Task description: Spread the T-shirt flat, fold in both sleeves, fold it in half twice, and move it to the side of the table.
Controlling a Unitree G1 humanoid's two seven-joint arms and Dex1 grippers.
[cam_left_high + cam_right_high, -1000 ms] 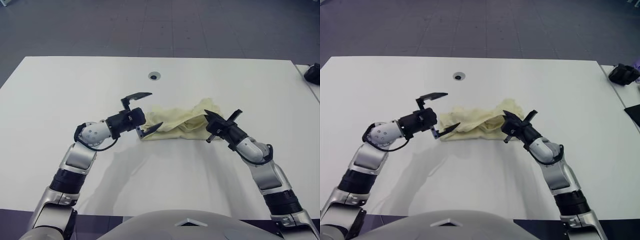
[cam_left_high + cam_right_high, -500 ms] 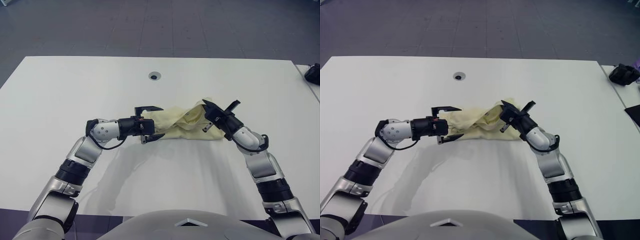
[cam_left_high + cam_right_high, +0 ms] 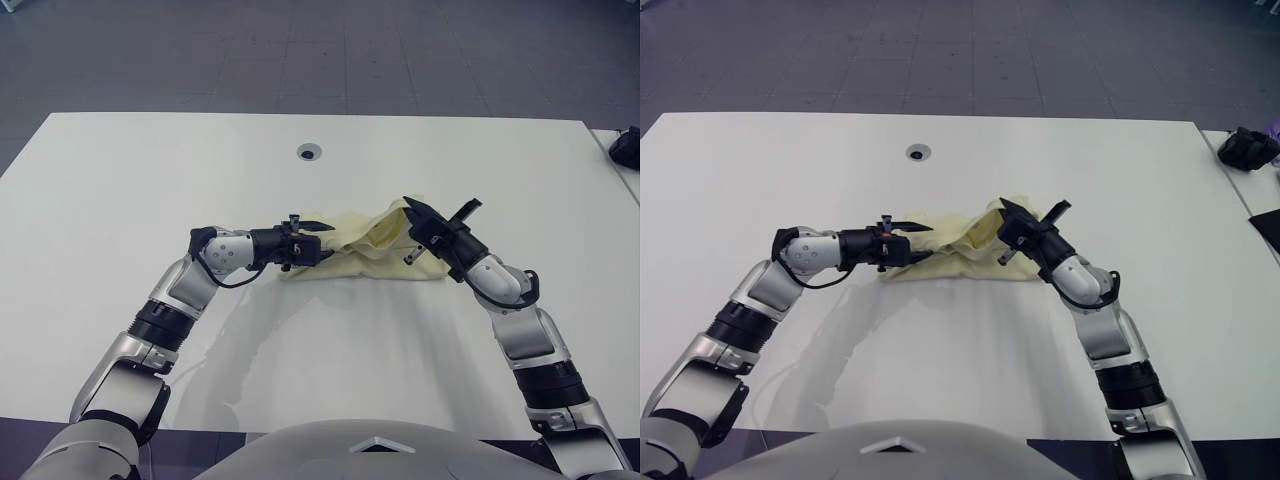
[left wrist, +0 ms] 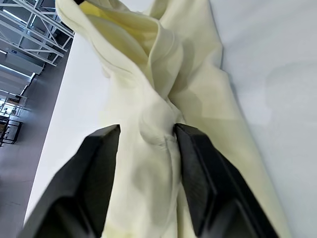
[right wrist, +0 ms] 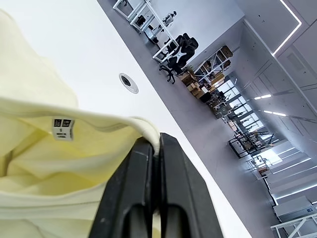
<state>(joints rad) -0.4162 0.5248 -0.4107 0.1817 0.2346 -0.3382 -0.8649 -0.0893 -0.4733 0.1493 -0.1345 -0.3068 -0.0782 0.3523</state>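
Near the middle of the white tabletop [image 3: 150,170] lies the pale yellow T-shirt [image 3: 360,250], crumpled into a low bundle. Its long axis runs from left to right across the robot's front. The round cable hole [image 3: 309,152] sits farther back, well apart from the cloth.

At the bundle's left end, the left pincer [image 3: 318,243] points along that axis into the cloth. Its two dark fingers [image 4: 101,163] press a bunched fold from either side (the fold fills the gap between them).

At the right end, the right pincer [image 3: 415,215] comes in from the near right, angled toward the far left. Its fingers [image 5: 133,188] are together on a rim of the fabric, lifting that end above the tabletop. A small sewn label [image 5: 63,127] shows on the inner side just beside the clamped rim. The shirt thus stretches between both pincers.
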